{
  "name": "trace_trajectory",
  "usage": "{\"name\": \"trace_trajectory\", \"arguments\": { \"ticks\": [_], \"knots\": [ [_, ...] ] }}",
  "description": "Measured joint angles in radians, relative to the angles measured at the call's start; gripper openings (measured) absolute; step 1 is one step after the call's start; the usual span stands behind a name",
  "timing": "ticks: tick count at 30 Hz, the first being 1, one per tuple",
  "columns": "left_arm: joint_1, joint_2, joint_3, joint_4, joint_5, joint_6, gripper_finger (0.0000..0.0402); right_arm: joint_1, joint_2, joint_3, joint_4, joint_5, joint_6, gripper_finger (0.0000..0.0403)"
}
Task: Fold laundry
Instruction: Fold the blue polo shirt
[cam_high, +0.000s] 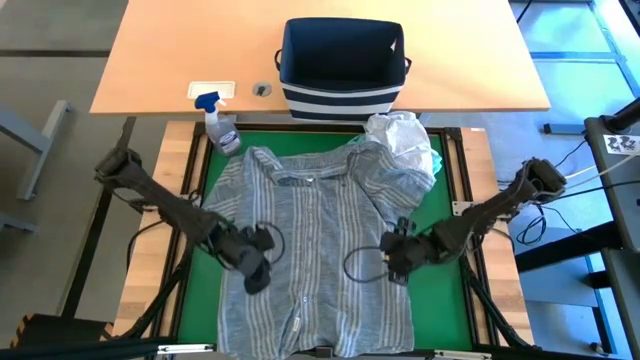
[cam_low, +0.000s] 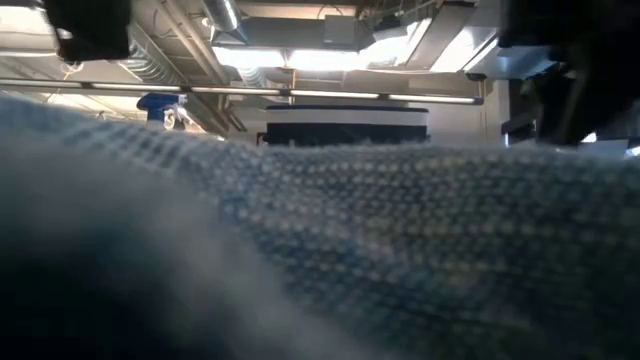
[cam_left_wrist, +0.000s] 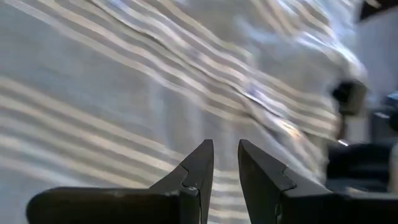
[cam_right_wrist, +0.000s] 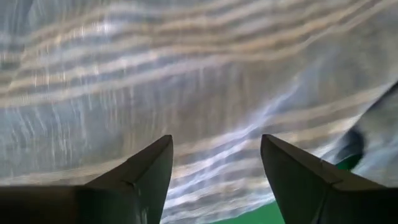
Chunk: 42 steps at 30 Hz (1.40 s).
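Now, shirt (cam_high: 320, 250): spread flat on green mat (cam_high: 450, 300).
Left gripper (cam_high: 256, 272): above shirt, fingers slightly apart, empty.
Right gripper (cam_high: 398, 250): above shirt, fingers wide apart.

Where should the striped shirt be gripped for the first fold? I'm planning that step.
Probably the striped shirt is best gripped at its side edges near the shoulders, each arm coming from its own side: it lies flat, front up, collar toward the basket, sleeves spread out to the sides.
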<state>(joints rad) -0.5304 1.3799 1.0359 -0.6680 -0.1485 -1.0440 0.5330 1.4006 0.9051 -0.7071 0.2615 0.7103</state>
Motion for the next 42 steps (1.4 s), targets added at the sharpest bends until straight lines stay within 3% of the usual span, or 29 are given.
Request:
{"name": "trace_trajectory", "arguments": {
  "ticks": [6,10,16,20,23,26,31,39,42],
  "knots": [
    [0.174,-0.124,0.0,-0.217,-0.106,0.132,0.007,-0.201,-0.058,0.0,0.03,0.028,-0.176,0.0243],
    [0.345,-0.136,0.0,-0.23,-0.142,0.349,0.007,-0.362,-0.055,0.0,0.154,0.009,-0.285,0.0243],
    [0.631,-0.054,-0.041,-0.028,0.004,0.749,0.007,-0.529,-0.007,0.0,0.286,-0.044,-0.347,0.0243],
    [0.749,0.048,-0.061,0.074,0.031,0.985,0.007,-0.579,0.041,-0.002,0.259,-0.045,-0.351,0.0243],
    [0.804,0.136,-0.061,0.115,0.165,1.105,0.007,-0.588,0.083,-0.002,0.254,-0.05,-0.35,0.0243],
    [0.842,0.23,-0.061,0.123,0.297,1.16,0.007,-0.586,0.125,-0.002,0.252,-0.089,-0.351,0.0243],
    [0.902,0.344,-0.061,0.209,0.118,1.163,0.007,-0.586,0.188,-0.002,0.263,-0.099,-0.351,0.0243],
    [1.038,0.356,-0.029,0.29,0.104,1.199,0.007,-0.586,0.245,-0.028,0.284,-0.167,-0.35,0.0243],
    [1.093,0.354,-0.023,0.336,0.053,1.227,0.007,-0.586,0.258,-0.065,0.319,-0.195,-0.332,0.0243]
  ]
}}
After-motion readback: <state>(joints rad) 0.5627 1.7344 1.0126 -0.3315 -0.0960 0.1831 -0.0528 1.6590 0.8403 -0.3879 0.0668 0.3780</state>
